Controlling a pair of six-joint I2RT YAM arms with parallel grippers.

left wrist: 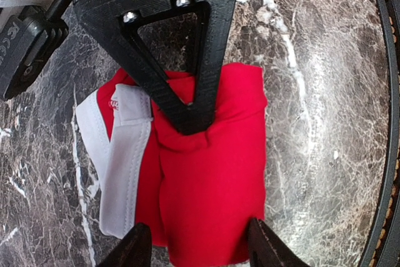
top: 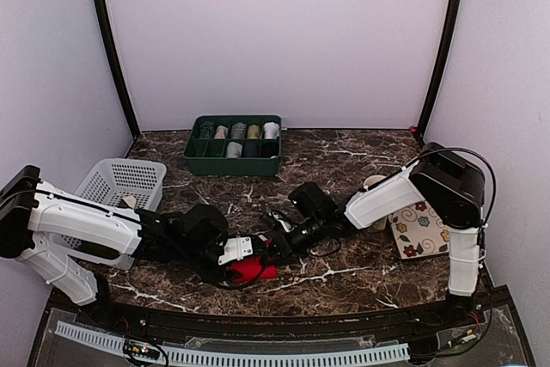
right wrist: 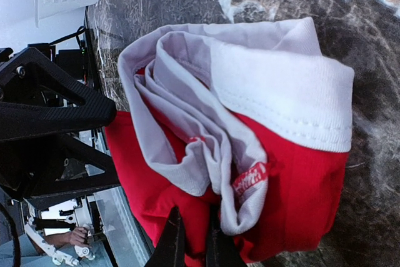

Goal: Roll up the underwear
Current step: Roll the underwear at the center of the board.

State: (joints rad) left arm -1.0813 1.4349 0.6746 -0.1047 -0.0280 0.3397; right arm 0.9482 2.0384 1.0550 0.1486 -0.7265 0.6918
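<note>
Underwear [top: 252, 269], lower centre of top view: partly rolled, waistband [right wrist: 281, 92] loose. R gripper [right wrist: 195, 242] pinches red fabric; L gripper [left wrist: 197, 248] spread astride bundle, grip unclear. Tightening left.

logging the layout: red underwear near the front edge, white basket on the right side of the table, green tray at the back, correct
Not quite: the white basket sits on the left side of the table, as the top external view shows. The red underwear is near the front edge and the green tray at the back.
</note>
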